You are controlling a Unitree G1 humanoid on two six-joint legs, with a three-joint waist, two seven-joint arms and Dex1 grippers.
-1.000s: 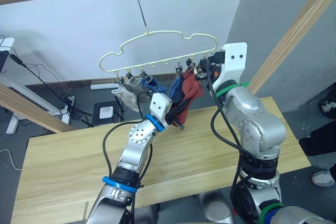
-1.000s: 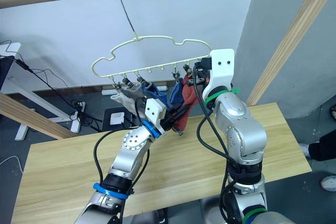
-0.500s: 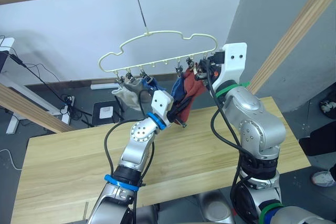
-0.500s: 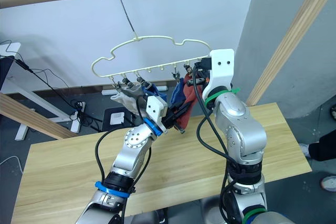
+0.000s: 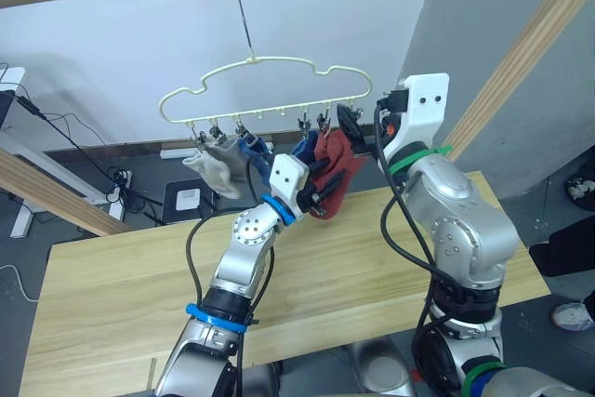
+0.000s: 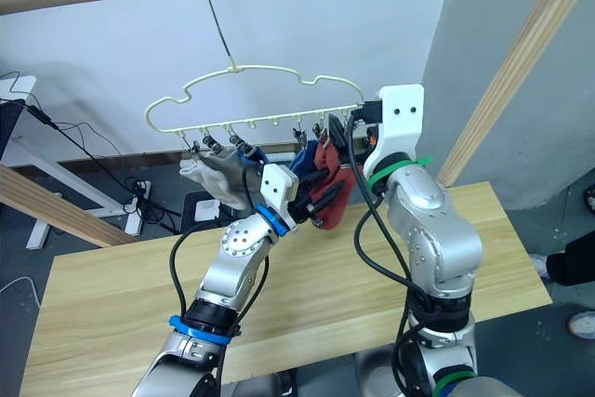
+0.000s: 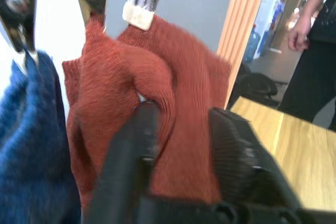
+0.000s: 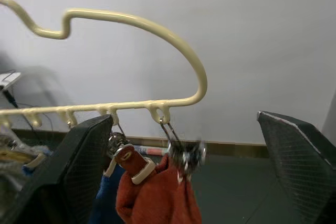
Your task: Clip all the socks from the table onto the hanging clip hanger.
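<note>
Table (image 5: 121,276) bare of socks. On the hanger (image 5: 265,90), left to right: grey socks (image 5: 216,163), blue (image 5: 253,149), red (image 5: 333,166). Our left gripper (image 7: 184,129) opens around a fold of red sock under its clip. Right gripper (image 8: 184,150) spread wide just beside the end clip. We judge last sock being secured; next, check hold. No readable writing.

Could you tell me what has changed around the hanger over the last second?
The clip hanger has swung to the robot's left, carrying the clipped socks with it. The right gripper now stands open beside its end clip. The left gripper is opening around the rust-red sock. The table is unchanged.
</note>
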